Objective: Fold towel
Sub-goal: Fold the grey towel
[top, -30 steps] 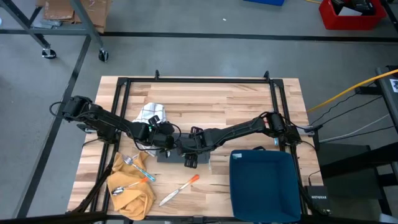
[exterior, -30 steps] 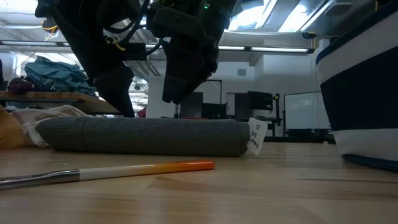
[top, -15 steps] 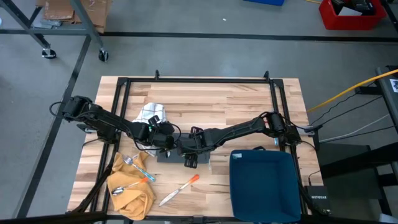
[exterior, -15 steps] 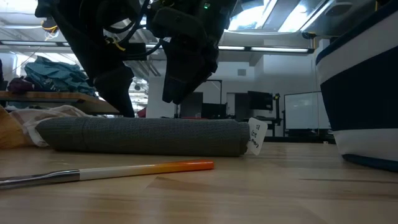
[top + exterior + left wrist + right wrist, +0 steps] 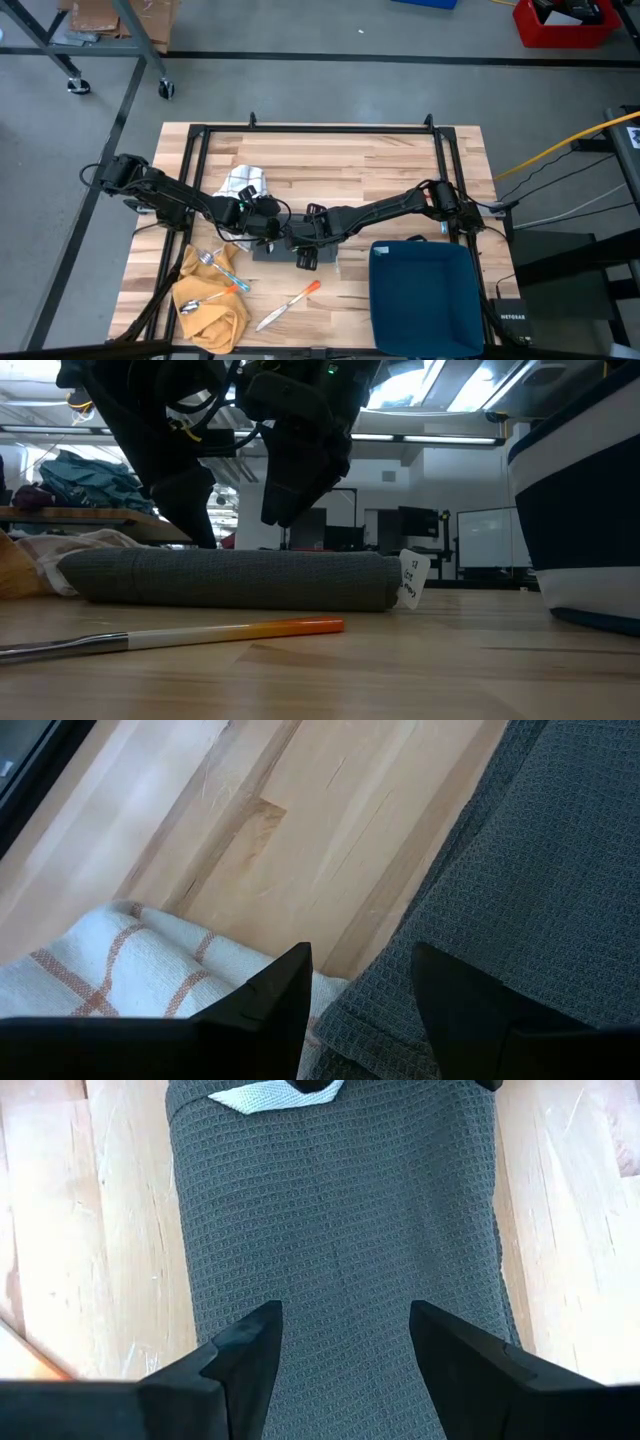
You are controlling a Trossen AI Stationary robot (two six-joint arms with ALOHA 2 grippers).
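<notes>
- The grey waffle towel (image 5: 283, 249) is lying near the middle of the table (image 5: 330, 160), already folded into a narrow strip, with its long axis running left to right across the table, as the low view is showing (image 5: 230, 578).
- A white label (image 5: 411, 578) is hanging at the strip's end on the side of the dark blue bin (image 5: 422, 297).
- The left gripper (image 5: 262, 222) is hovering just above the strip's end on the side of the white checked cloth (image 5: 243, 181). Its fingers are standing apart, with nothing between them; in its wrist view (image 5: 360, 1010) the towel's corner is lying directly under them, touching the checked cloth (image 5: 110, 970).
- The right gripper (image 5: 303, 240) is hanging over the middle part of the strip, pointing along the long axis toward the end by the checked cloth. Its fingers (image 5: 245, 1350) are wide apart and empty, with the towel (image 5: 340, 1230) spreading below between them.
- Both grippers are directly over the towel, so neither is really nearer; I judge that a next fold would go along the long axis, one end brought over to the other.
- The yellow cloth (image 5: 208, 300) with a fork and a spoon and the orange-handled knife (image 5: 287, 305) are lying well apart at the front edge, not in the way.
</notes>
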